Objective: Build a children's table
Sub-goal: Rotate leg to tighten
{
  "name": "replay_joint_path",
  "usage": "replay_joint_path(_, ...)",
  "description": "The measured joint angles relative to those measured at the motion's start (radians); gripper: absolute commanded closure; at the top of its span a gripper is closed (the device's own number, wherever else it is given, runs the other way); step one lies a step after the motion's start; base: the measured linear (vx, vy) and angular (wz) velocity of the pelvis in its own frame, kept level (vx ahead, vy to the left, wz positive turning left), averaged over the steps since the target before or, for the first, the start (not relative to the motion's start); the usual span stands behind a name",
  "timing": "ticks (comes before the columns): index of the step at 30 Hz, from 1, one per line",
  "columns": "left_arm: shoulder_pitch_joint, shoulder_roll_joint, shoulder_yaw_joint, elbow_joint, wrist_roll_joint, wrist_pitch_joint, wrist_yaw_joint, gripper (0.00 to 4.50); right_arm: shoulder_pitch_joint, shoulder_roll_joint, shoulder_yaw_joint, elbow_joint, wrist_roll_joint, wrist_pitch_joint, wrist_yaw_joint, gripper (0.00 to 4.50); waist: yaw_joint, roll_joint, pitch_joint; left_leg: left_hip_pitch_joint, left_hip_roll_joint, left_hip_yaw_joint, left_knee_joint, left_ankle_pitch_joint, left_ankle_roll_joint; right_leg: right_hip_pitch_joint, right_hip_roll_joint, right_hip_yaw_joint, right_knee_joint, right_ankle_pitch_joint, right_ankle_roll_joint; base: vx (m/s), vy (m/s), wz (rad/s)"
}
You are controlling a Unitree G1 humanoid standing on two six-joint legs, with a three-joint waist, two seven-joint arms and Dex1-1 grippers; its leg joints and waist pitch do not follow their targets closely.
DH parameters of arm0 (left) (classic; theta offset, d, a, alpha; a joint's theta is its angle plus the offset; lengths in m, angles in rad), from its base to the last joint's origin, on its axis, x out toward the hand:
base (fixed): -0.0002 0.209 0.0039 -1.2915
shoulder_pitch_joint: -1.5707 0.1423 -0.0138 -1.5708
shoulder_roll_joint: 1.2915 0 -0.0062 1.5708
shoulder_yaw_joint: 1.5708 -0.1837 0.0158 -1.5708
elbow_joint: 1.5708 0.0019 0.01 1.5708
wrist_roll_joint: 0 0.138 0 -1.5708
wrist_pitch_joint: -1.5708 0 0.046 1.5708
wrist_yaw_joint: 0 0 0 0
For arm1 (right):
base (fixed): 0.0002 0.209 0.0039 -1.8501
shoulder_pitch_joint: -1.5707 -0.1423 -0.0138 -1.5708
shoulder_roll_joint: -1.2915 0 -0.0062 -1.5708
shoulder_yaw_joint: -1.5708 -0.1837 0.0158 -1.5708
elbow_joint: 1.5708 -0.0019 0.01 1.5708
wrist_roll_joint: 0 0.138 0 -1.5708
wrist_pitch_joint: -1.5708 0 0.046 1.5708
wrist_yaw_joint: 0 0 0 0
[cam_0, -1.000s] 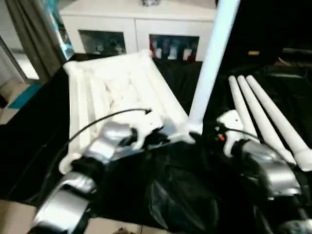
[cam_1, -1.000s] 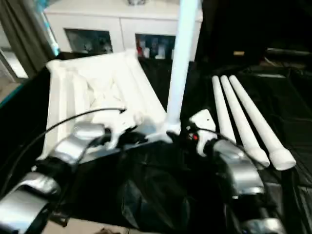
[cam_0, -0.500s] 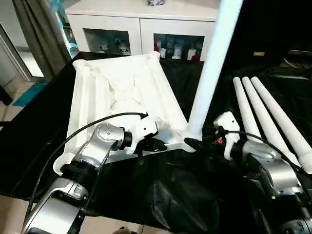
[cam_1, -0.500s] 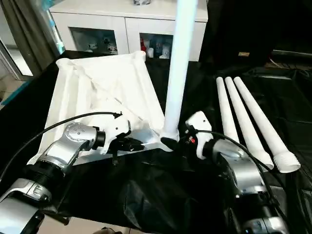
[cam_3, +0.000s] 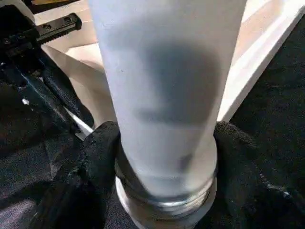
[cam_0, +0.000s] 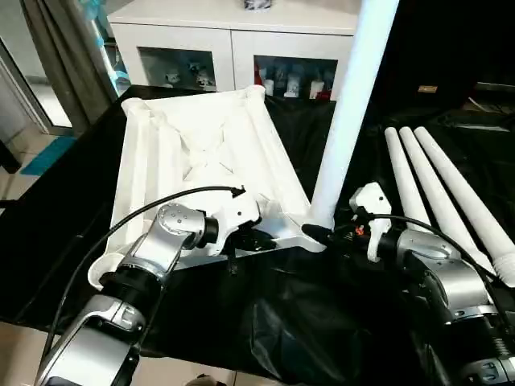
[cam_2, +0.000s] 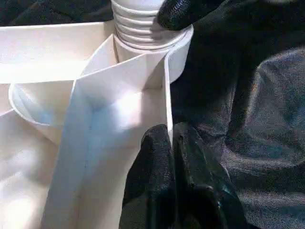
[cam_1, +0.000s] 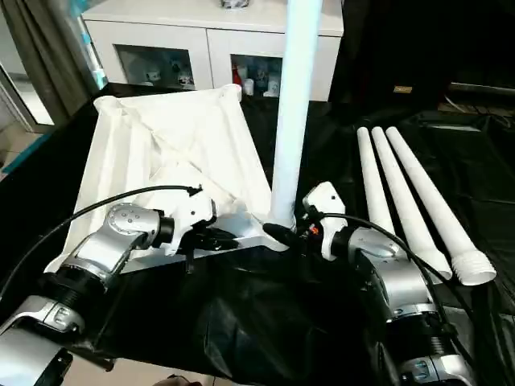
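Note:
The white table top (cam_0: 193, 153) lies underside up on black cloth. One white leg (cam_0: 350, 104) stands upright in its near right corner socket, threaded end (cam_2: 143, 24) seated in it. My right gripper (cam_0: 318, 236) is at the leg's base, its black fingers (cam_3: 97, 157) pressing the tube from both sides. My left gripper (cam_0: 253, 240) is just left of that corner, shut on the thin front rim (cam_2: 167, 95) of the top. A right fingertip (cam_2: 183, 12) touches the threads.
Three loose white legs (cam_0: 438, 193) lie side by side on the cloth at the right. A white cabinet with glass doors (cam_0: 233, 48) stands behind the table top, a curtain (cam_0: 64, 56) at far left. Crumpled black cloth (cam_0: 306, 322) covers the near edge.
The head camera has steadied and shifted. My right gripper has slid in closer to the leg's base and its fingers have narrowed onto the tube. The left gripper has kept its hold.

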Motion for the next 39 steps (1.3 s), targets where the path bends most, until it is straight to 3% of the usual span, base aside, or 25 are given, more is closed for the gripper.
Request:
replay_joint_path(4, -0.029, -0.039, 0.002, 0.042, 0.025, 0.025, 0.09, 4.5, -0.011, 0.075, -0.044, 0.068, 0.0, -0.029, -0.13, 1.85, -0.006, -0.002, -0.001, 0.003, 0.0, 0.0, 0.001, 0.0, 0.0, 0.003, 0.0, 0.001, 0.001, 0.0, 0.0, 0.0, 0.0, 0.0)
replay_joint_path(10, -0.161, -0.221, 0.032, 0.244, 0.05, 0.106, 0.391, 4.5, -0.121, 0.267, -0.155, 0.251, -0.038, -0.083, -0.594, 1.85, -0.022, -0.006, -0.001, 0.005, -0.003, 0.0, 0.003, 0.0, 0.0, 0.004, -0.004, 0.0, 0.001, -0.002, 0.004, 0.0, 0.0, 0.0)
replay_joint_path(17, -0.196, -0.269, 0.043, 0.302, 0.064, 0.107, 0.477, 4.5, -0.202, 0.344, -0.168, 0.362, -0.078, -0.136, -0.749, 1.85, -0.033, -0.005, -0.003, 0.005, -0.003, 0.0, 0.003, 0.0, 0.0, 0.005, -0.005, -0.001, 0.001, 0.002, -0.001, 0.0, 0.0, 0.0)
replay_joint_path(18, -0.197, -0.269, 0.043, 0.305, 0.065, 0.103, 0.477, 4.5, -0.202, 0.344, -0.168, 0.365, -0.079, -0.143, -0.748, 1.29, -0.033, -0.005, -0.003, 0.005, -0.003, 0.0, 0.002, 0.0, 0.0, 0.005, -0.005, -0.001, 0.001, 0.002, -0.001, 0.0, 0.0, 0.0)
replay_joint_path(21, -0.199, -0.265, 0.042, 0.31, 0.067, 0.085, 0.465, 4.5, -0.199, 0.337, -0.166, 0.376, -0.082, -0.165, -0.721, 1.14, -0.032, -0.005, -0.003, 0.004, -0.003, 0.0, 0.002, 0.0, 0.0, 0.004, -0.005, -0.001, 0.001, 0.002, -0.001, 0.0, 0.0, 0.0)
replay_joint_path(23, -0.199, -0.253, 0.04, 0.31, 0.067, 0.069, 0.446, 4.5, -0.189, 0.317, -0.156, 0.38, -0.09, -0.169, -0.687, 0.81, -0.031, -0.004, -0.002, 0.002, -0.003, 0.001, 0.002, 0.0, 0.0, 0.002, -0.006, -0.001, 0.001, 0.003, -0.001, 0.0, 0.0, 0.0)
replay_joint_path(26, -0.195, -0.225, 0.036, 0.305, 0.065, 0.042, 0.381, 4.5, -0.163, 0.253, -0.122, 0.352, -0.095, -0.159, -0.567, 0.81, -0.031, -0.003, -0.002, 0.001, -0.003, 0.001, 0.001, 0.0, 0.0, 0.001, -0.006, -0.002, 0.001, 0.003, 0.0, 0.0, 0.0, 0.0)
replay_joint_path(31, -0.125, -0.147, 0.024, 0.207, 0.036, -0.022, 0.202, 4.5, -0.084, 0.12, -0.053, 0.199, -0.088, -0.112, -0.338, 0.81, -0.021, -0.001, 0.0, -0.002, -0.002, 0.001, -0.002, 0.003, 0.005, -0.002, -0.006, -0.006, -0.001, 0.001, 0.003, 0.0, 0.0, 0.0)
replay_joint_path(35, -0.085, -0.107, 0.009, 0.146, 0.02, -0.036, 0.086, 4.5, -0.021, 0.039, -0.035, 0.086, -0.046, -0.063, -0.184, 0.81, -0.002, 0.001, 0.0, -0.003, -0.002, 0.002, -0.002, 0.003, 0.006, -0.001, -0.008, -0.007, -0.002, 0.0, 0.003, 0.0, 0.0, 0.0)
replay_joint_path(39, -0.038, -0.06, 0.0, 0.083, -0.007, -0.039, -0.009, 4.5, 0.029, -0.07, 0.001, -0.034, -0.001, -0.006, -0.012, 0.81, 0.0, 0.003, 0.0, -0.001, -0.002, 0.006, -0.002, 0.001, 0.003, 0.0, -0.01, -0.006, -0.001, 0.0, 0.003, 0.0, 0.0, 0.0)
